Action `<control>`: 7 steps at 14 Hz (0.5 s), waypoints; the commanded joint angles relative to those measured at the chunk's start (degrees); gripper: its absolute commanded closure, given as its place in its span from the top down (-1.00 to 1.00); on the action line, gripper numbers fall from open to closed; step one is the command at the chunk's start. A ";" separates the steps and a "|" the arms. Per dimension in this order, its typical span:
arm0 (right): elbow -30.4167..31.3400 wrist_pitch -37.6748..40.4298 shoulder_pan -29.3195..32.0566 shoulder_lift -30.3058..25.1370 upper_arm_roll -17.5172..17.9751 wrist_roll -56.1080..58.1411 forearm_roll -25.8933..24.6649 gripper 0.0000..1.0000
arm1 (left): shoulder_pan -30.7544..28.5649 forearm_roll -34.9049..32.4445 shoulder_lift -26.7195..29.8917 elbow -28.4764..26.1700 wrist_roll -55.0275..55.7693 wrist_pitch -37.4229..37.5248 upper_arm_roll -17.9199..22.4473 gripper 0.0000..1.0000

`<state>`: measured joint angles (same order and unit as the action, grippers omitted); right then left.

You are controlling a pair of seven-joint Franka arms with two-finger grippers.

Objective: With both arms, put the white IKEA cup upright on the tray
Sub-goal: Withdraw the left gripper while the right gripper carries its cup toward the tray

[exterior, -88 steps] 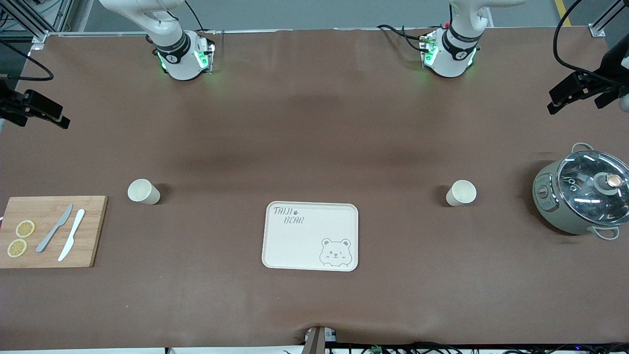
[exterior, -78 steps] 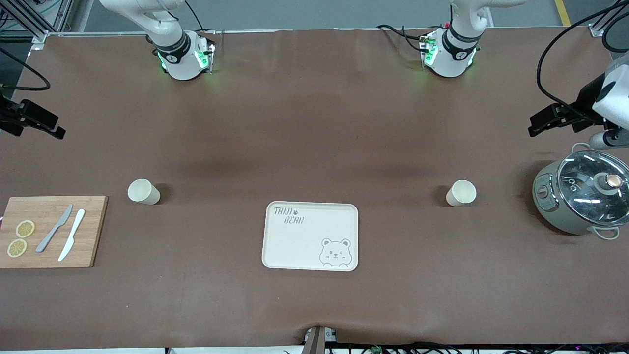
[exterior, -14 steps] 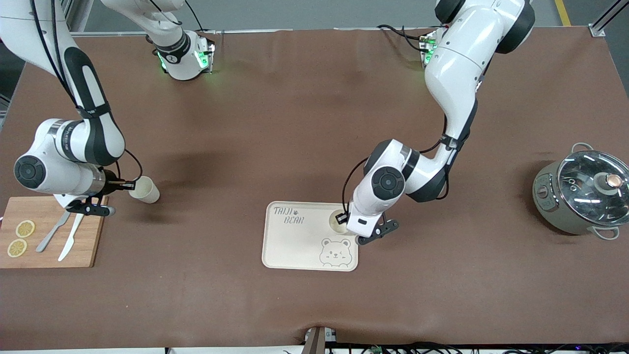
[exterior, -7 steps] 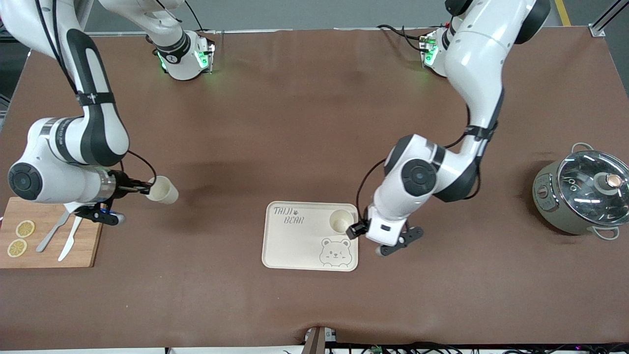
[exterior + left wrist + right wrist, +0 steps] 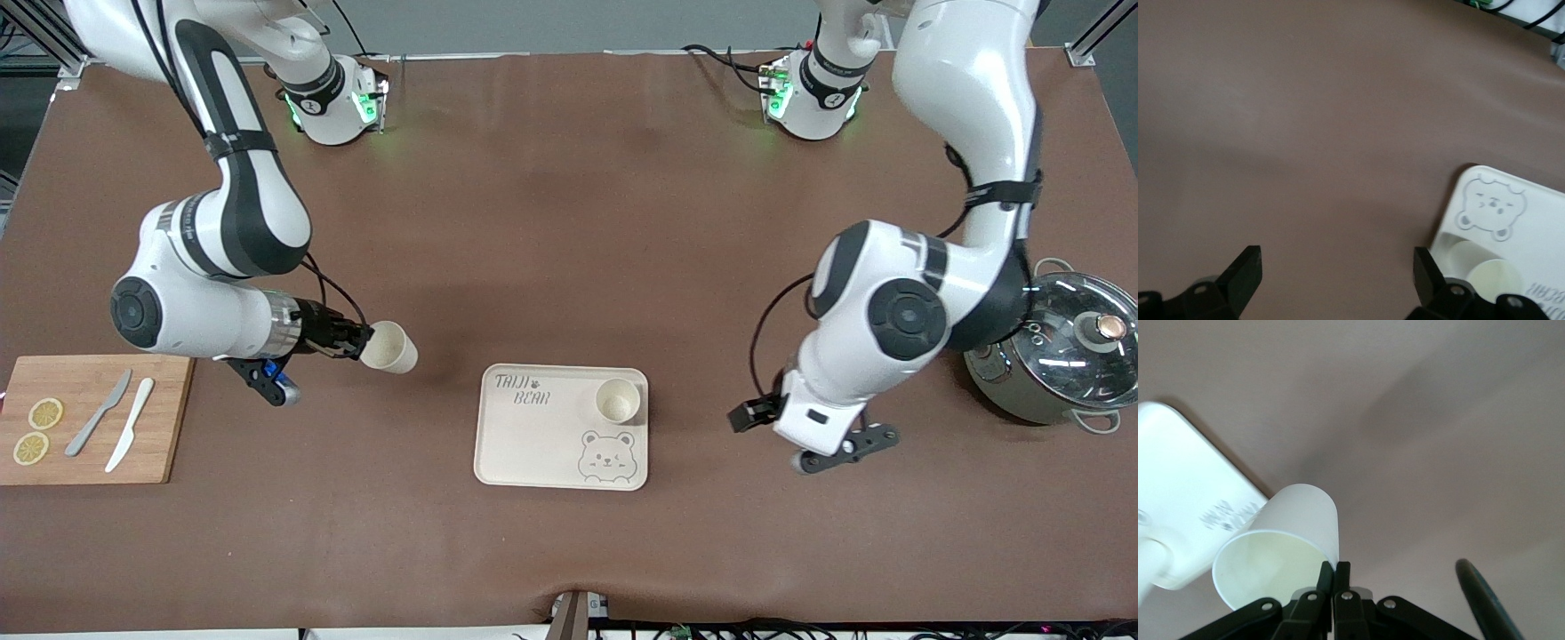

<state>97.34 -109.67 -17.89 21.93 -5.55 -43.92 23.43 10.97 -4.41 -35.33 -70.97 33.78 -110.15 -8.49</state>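
Tray (image 5: 533,444) reads "TAIJI BEAR" w/ one cup (image 5: 617,400); right tool (image 5: 363,341) pinches 2nd cup (image 5: 389,347), left tool (image 5: 745,416) open.

Robot lab, staged as a kitchen — two arms bolted along the edge of a table (image 5: 569,222) under a brown cover, green status lights on their bases; aluminium framing and loose cables at the edges; props only — cutting board (image 5: 93,418) with knives, lidded pot (image 5: 1053,351), tray (image 5: 562,427).
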 commanded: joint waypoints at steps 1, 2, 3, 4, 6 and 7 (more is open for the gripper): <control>-1.19 -3.35 -4.16 0.66 -0.60 -8.44 1.35 -1.00 | -5.42 -1.13 4.73 -2.24 -10.01 2.57 -0.30 1.00; -1.19 -5.36 -6.17 0.66 -0.86 -11.16 0.92 -1.00 | -6.83 -1.13 5.70 -2.07 -12.23 3.71 -0.30 1.00; -1.10 -7.03 -6.63 0.66 -0.87 -13.01 -1.00 -1.00 | -8.06 -1.13 6.58 -1.89 -14.34 5.11 -0.21 1.00; -1.10 -7.31 -6.63 0.74 -0.69 -13.90 -2.76 -1.00 | -10.16 -1.13 7.63 -1.89 -16.79 5.99 -0.30 1.00; -1.19 -10.71 -8.03 4.06 -0.60 -14.09 -2.69 -1.00 | -12.11 -1.13 9.56 -1.89 -20.76 8.97 -0.21 1.00; -1.28 -13.79 -8.91 5.30 -0.60 -14.35 -2.69 -1.00 | -12.81 -1.13 10.79 -1.89 -21.12 10.91 -0.13 1.00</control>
<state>97.28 -119.59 -25.23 23.82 -5.62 -56.84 21.65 -1.06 -4.44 -27.95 -71.00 14.24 -102.12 -8.35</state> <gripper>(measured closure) 0.978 0.000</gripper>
